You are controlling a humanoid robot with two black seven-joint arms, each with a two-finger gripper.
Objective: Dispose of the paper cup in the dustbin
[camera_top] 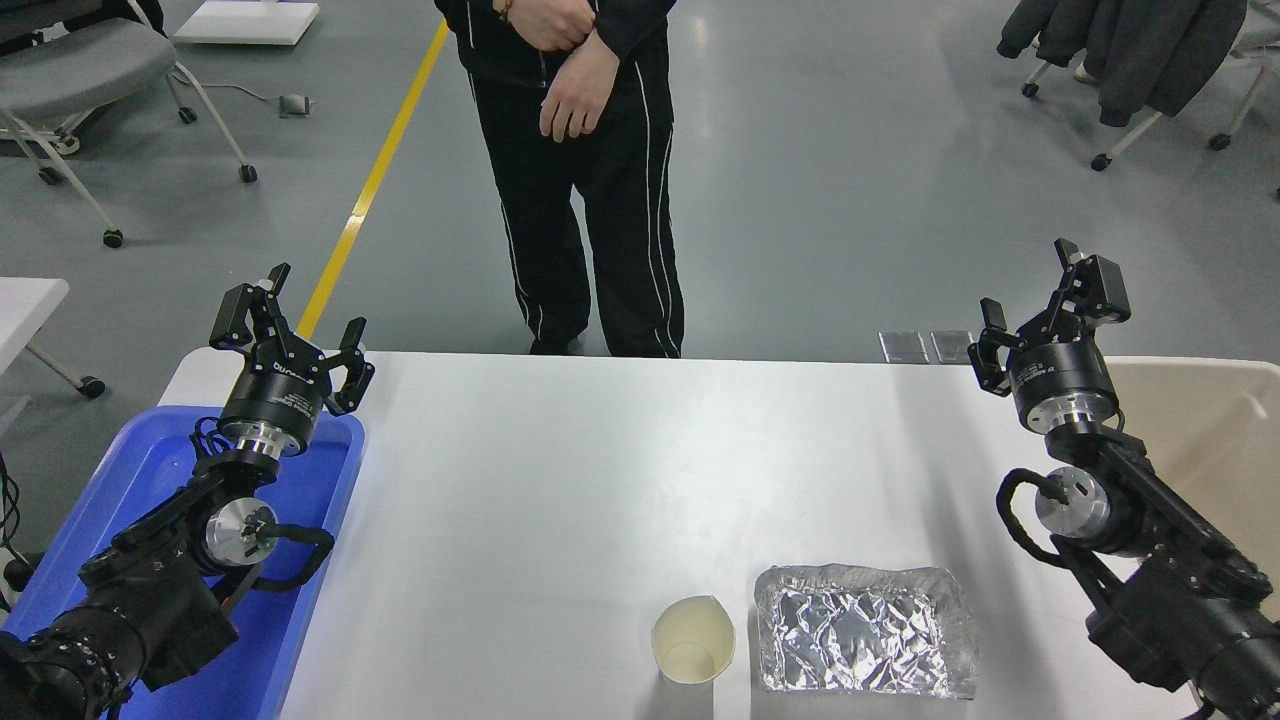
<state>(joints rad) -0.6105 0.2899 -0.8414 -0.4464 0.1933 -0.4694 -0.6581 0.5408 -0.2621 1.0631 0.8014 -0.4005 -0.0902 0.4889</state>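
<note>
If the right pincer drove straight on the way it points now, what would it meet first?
Probably nothing: the right pincer, open, points up and away past the table's far edge toward bare floor. Depth is unclear.

Bright, even overhead light, sharp focus throughout, pale sheen on the white table (600, 450), soft reflections streaked across the grey floor (830, 200), glints scattered over the crinkled foil tray (865, 630), faint shadows lay under the paper cup (693, 640), slight wide-angle bending at the edges.

No print anywhere is clear enough to read.
</note>
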